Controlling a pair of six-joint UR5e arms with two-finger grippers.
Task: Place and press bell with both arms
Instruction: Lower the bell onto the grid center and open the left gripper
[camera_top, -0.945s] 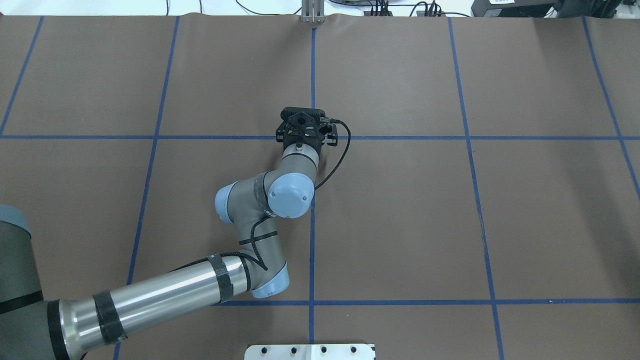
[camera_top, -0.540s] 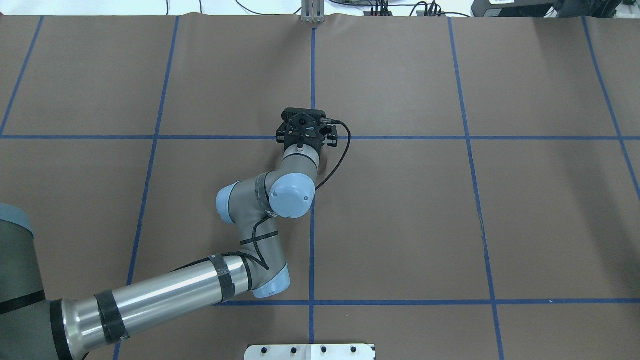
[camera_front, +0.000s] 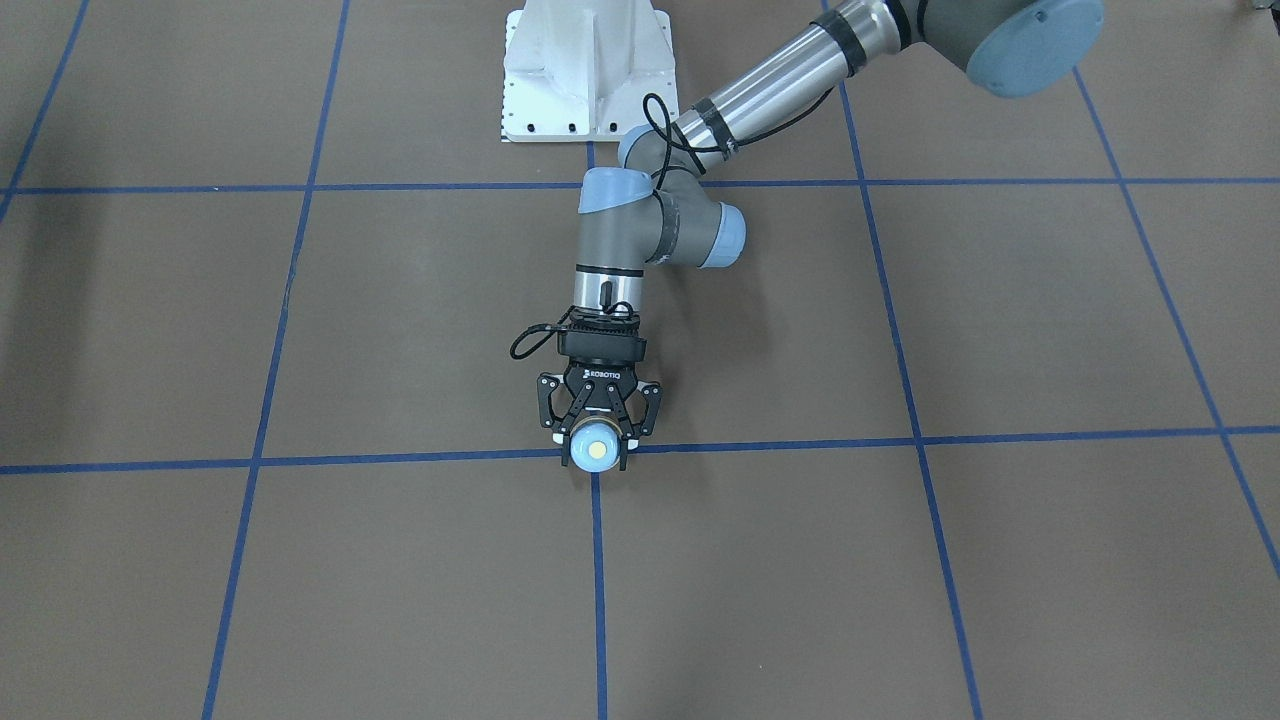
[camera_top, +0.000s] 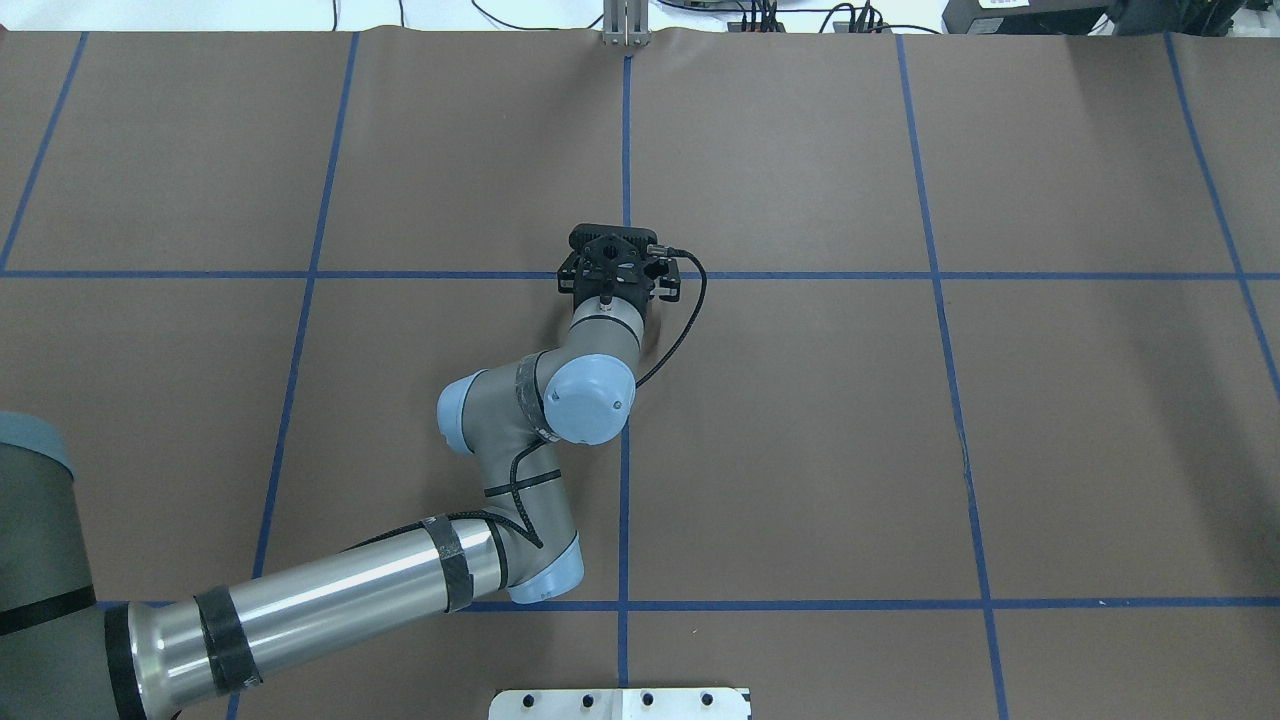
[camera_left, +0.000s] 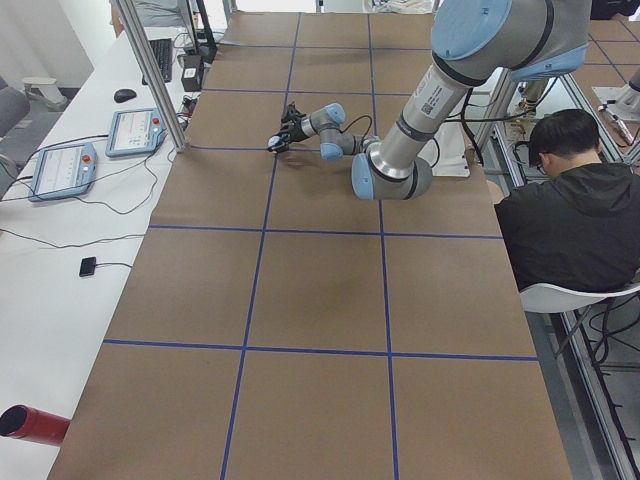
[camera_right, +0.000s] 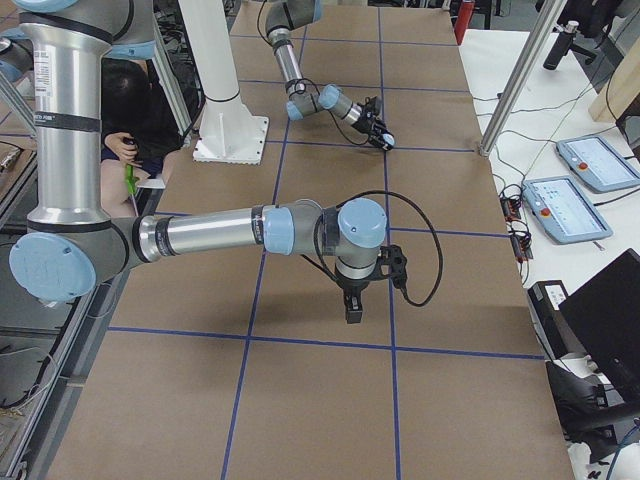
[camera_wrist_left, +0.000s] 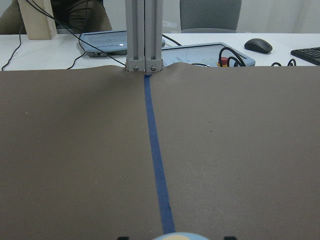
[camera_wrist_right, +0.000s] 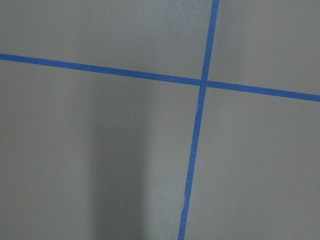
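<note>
One bell (camera_front: 597, 453) sits low in the middle of the front view, clamped in the left gripper (camera_front: 598, 443), at a crossing of blue tape lines (camera_front: 400, 459) on the brown table (camera_front: 1000, 330). The right gripper (camera_right: 352, 303) points down mid-frame in the right side view; whether it is apart or together I cannot tell.

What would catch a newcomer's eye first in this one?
The light-blue bell, gripped between the fingers of the left gripper where two blue tape lines cross at mid-table. Next, the big right arm in the right-side view, with the right gripper pointing down, far from the bell.
</note>
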